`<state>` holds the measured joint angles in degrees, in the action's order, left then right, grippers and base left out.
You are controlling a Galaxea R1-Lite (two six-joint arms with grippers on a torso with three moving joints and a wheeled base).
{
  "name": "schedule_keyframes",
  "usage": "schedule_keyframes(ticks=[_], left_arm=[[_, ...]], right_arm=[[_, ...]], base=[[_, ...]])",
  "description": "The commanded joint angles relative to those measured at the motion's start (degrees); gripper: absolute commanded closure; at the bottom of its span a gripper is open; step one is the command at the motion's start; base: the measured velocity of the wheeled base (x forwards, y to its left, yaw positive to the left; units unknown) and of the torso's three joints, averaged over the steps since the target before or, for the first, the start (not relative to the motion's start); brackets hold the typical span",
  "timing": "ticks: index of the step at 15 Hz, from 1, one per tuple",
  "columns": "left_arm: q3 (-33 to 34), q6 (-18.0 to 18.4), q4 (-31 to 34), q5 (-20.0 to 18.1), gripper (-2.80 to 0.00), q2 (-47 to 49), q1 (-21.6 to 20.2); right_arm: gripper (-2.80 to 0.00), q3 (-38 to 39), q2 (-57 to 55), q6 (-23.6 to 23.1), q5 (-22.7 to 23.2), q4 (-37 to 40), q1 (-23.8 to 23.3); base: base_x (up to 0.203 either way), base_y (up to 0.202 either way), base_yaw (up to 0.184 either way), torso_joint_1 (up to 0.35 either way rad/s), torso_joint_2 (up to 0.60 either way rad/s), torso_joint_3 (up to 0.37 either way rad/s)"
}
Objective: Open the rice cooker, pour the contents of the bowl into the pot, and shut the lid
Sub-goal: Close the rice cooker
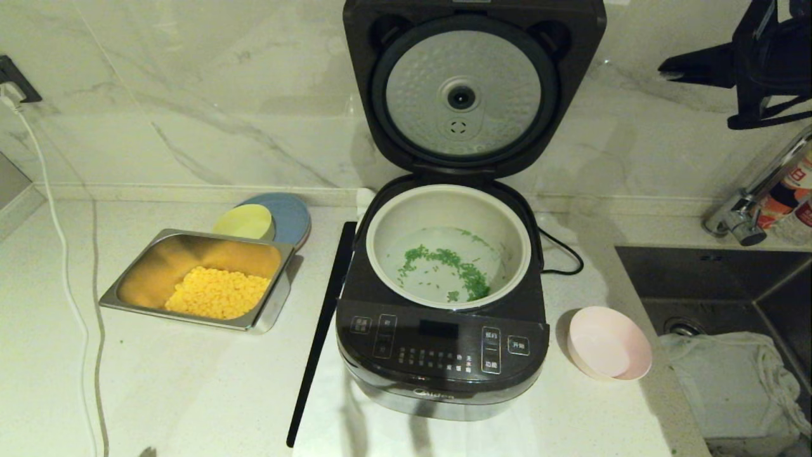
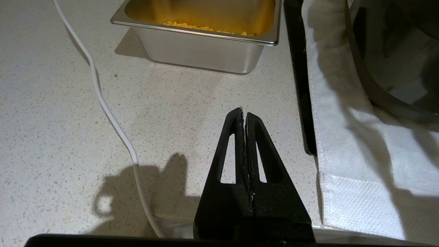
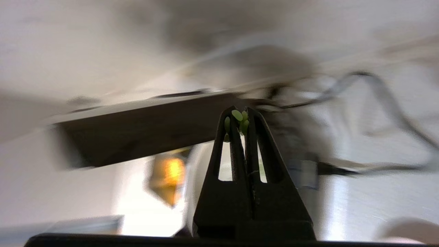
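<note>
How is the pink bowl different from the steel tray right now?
The pink bowl is round, small and looks empty; the steel tray is rectangular, larger and holds yellow corn kernels. The bowl sits right of the rice cooker, the tray on its left. Both rest on the countertop.

Steel tray (image 1: 273, 311) of corn (image 1: 217, 292)

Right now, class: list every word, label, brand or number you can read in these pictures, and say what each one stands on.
"Midea": grey logo on the lower front edge of the rice cooker.
White Chinese labels on the cooker's touch panel: too small to read.
Printing on the red and white bottles beside the faucet: blurred, unreadable.
Both wrist views: no text.
</note>
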<state>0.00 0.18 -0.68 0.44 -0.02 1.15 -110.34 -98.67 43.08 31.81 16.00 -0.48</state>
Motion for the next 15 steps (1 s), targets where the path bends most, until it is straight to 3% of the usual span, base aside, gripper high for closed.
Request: schedule_keyframes(ticks=[1,5,8,15], left_arm=[[0.53,-0.01,-0.02,0.0,0.0,-0.06,0.0],[0.53,0.08,-0.02,0.0,0.0,-0.06,0.0],[0.53,-0.01,-0.02,0.0,0.0,-0.06,0.0],[0.53,0.0,-0.02,0.0,0.0,-0.06,0.0]], right_arm=[[0.0,0.27,-0.96,1.57,1.23,-3.96,1.71],[0.0,1.28,-2.11,1.63,1.39,-8.1,6.94],[0.0,3.33,-2.22,1.56,1.41,-15.86,10.48],[0.0,6.08,-2.61,0.85,1.5,-22.26,13.58]], base=[[0.0,0.0,0.0,0.0,0.0,0.0],[0.0,0.0,0.0,0.0,0.0,0.0],[0.0,0.0,0.0,0.0,0.0,0.0],[0.0,0.0,0.0,0.0,0.0,0.0]])
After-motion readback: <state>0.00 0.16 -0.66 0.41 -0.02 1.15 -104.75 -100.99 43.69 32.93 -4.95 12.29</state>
